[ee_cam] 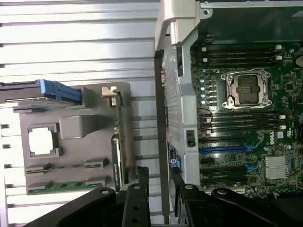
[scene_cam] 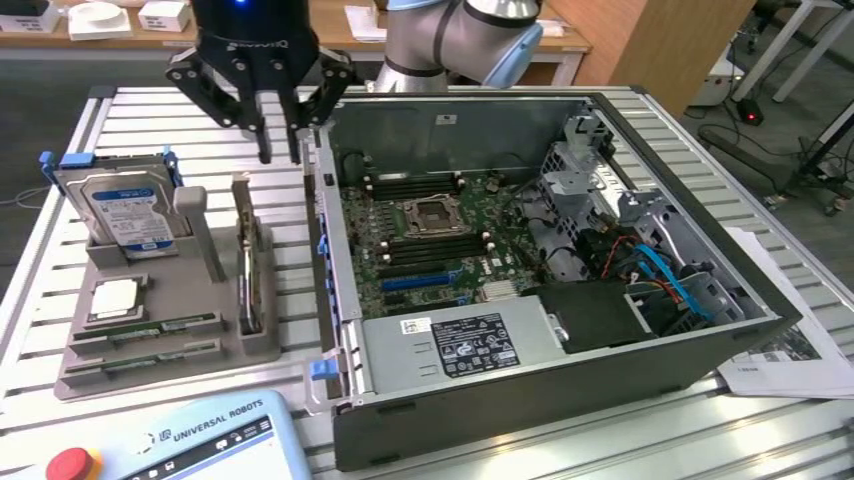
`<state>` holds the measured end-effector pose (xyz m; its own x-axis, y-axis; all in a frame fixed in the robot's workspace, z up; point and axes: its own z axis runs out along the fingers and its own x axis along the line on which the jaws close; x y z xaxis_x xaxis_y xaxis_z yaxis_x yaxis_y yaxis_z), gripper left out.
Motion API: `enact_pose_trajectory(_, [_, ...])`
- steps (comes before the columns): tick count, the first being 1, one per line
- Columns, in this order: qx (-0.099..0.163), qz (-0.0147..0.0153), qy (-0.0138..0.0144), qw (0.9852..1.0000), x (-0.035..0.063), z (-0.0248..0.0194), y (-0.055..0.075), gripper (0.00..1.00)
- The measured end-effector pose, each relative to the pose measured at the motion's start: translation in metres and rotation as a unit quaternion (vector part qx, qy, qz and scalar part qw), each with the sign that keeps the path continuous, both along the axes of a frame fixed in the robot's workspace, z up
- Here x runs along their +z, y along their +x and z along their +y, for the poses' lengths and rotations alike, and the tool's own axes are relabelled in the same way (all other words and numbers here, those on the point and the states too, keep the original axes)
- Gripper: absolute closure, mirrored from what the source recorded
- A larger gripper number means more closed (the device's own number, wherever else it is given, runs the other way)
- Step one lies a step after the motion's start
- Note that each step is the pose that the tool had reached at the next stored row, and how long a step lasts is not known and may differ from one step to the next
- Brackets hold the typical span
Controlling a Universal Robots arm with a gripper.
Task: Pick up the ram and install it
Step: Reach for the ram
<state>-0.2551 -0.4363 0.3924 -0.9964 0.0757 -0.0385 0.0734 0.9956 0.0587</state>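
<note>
The claw [scene_cam: 280, 155] is hanging released, its 2 fingers standing apart with nothing between them. It is hovering above the slatted surface [scene_cam: 147, 120], in the gap between the far end of the grey tray [scene_cam: 247, 345] and the side wall of the open computer case [scene_cam: 561, 400].

The ram [scene_cam: 134, 362] is standing on its long edge in the outermost slot at the tray's opposite, near end, untouched. A 2nd stick-shaped part seems to be sitting in the slot beside it. Between claw and ram, the tray is also carrying the hard drive [scene_cam: 127, 215], the square processor chip [scene_cam: 116, 300] and a card [scene_cam: 247, 265] standing on edge along the side nearest the case.

So the ram is standing well apart from the claw, toward the exterior view's lower left, the whole tray length away and lower down. Its long axis is running across the tray, crosswise to the standing card. Judging from the wrist view, the fingers are opening along the stick's length, not across its thin width.

Inside the case, the motherboard [scene_cam: 501, 205] is showing dark memory slots [scene_cam: 414, 185] flanking the socket [scene_cam: 434, 212]; they appear empty, so installation is not yet done.
</note>
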Motion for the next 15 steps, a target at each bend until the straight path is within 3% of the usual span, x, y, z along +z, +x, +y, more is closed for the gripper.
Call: enact_pose_trajectory(15, [0.000, -0.0013, 0.0000, 1.0000, -0.0022, 0.0000, -0.061, 0.69])
